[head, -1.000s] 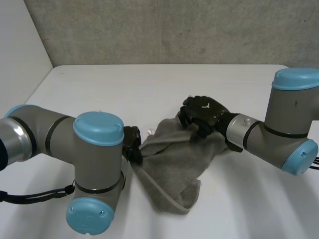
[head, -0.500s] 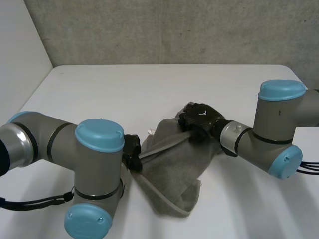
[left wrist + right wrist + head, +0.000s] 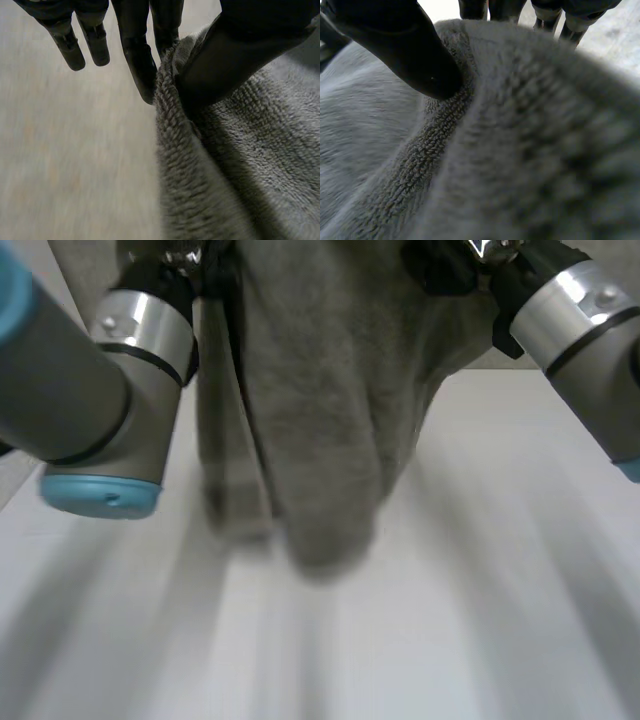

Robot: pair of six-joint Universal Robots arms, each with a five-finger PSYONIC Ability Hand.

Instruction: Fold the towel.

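Note:
The grey towel point(image 3: 320, 420) hangs in the air above the white table point(image 3: 480, 630), its lower end bunched and drooping. My left hand point(image 3: 212, 265) grips it at the upper left. In the left wrist view my left hand point(image 3: 235, 55) presses the thumb onto the towel point(image 3: 240, 165) along its edge, against the fingers point(image 3: 137, 60). My right hand point(image 3: 440, 265) grips the upper right part. In the right wrist view my right hand point(image 3: 405, 45) pins the towel point(image 3: 520, 150) with its thumb, the fingertips point(image 3: 545, 15) showing past the cloth's fold.
The left arm point(image 3: 100, 400) with its light-blue cap stands close beside the hanging cloth on one side, the right arm point(image 3: 590, 330) on the other. Bare white table lies below the towel.
Both hands have closed on the towel and lifted it off the table, high up toward the head camera. It now hangs between them instead of lying crumpled.

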